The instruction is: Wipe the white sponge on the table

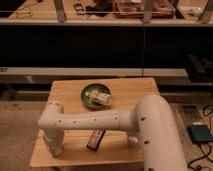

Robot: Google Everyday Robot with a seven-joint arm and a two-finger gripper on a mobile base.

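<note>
The light wooden table fills the middle of the camera view. My white arm reaches from the lower right across the table to its front left. The gripper points down at the table top near the front left corner. The white sponge does not show as a separate thing; the spot under the gripper is hidden by the wrist.
A green bowl at the back middle of the table holds a white labelled bottle lying on its side. A flat dark bar with an orange edge lies near the front edge, just right of the gripper. A dark shelf unit stands behind the table.
</note>
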